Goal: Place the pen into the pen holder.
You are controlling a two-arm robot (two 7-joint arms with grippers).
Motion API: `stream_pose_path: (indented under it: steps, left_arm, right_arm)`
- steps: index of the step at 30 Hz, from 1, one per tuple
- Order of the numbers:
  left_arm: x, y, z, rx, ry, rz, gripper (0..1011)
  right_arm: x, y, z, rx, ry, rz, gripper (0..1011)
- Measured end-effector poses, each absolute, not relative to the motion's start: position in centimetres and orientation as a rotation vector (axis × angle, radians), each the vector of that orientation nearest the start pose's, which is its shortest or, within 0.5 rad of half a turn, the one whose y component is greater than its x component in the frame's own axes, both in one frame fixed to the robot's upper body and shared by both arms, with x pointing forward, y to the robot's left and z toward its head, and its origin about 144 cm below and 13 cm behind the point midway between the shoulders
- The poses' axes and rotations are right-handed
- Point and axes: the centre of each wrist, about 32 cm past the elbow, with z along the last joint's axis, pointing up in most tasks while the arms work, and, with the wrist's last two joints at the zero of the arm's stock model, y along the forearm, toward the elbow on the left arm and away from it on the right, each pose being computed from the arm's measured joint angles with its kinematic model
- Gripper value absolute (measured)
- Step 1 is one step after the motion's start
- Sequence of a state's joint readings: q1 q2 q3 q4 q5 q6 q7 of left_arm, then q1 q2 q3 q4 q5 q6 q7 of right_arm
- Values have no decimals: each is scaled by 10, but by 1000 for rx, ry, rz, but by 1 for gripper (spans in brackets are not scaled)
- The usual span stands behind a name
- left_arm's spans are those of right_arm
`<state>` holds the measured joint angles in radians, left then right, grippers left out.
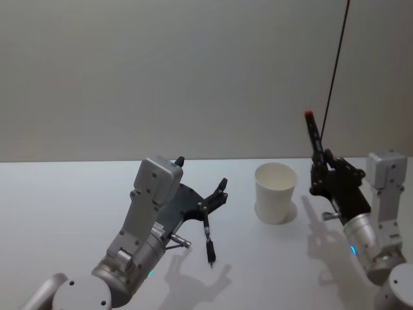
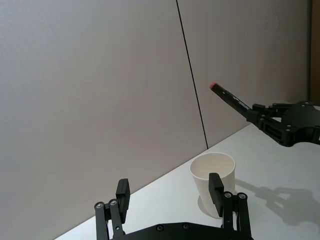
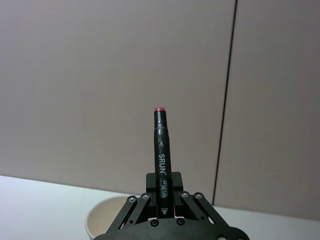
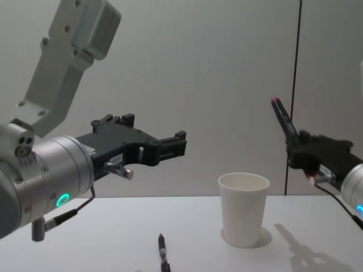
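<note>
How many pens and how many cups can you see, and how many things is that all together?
Pens: 2, the black marker held in the right gripper and the thin black pen lying on the table.
White paper cup: 1.
Total: 3.

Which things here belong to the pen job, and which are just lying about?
Job: black marker clamped upright in right gripper; white cup on the table.
Lying about: second pen flat on the table, near the open left gripper.
</note>
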<state>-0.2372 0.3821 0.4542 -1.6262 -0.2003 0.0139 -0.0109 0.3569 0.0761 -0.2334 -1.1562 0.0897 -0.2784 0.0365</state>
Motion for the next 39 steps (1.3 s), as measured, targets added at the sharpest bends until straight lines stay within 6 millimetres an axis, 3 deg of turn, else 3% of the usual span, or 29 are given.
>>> stream_pose_path:
  steps: [11, 21, 39]
  left_arm:
    - [492, 198, 1204, 61, -268, 1124, 1004]
    - [492, 198, 1204, 61, -268, 1124, 1004]
    - [492, 198, 1204, 61, -268, 1124, 1004]
  right_arm:
    - [590, -182, 1138, 225, -358, -1189, 166]
    - [620, -173, 1126, 217, -416, -1135, 166]
    - [635, -165, 1118, 182, -399, -1101, 166]
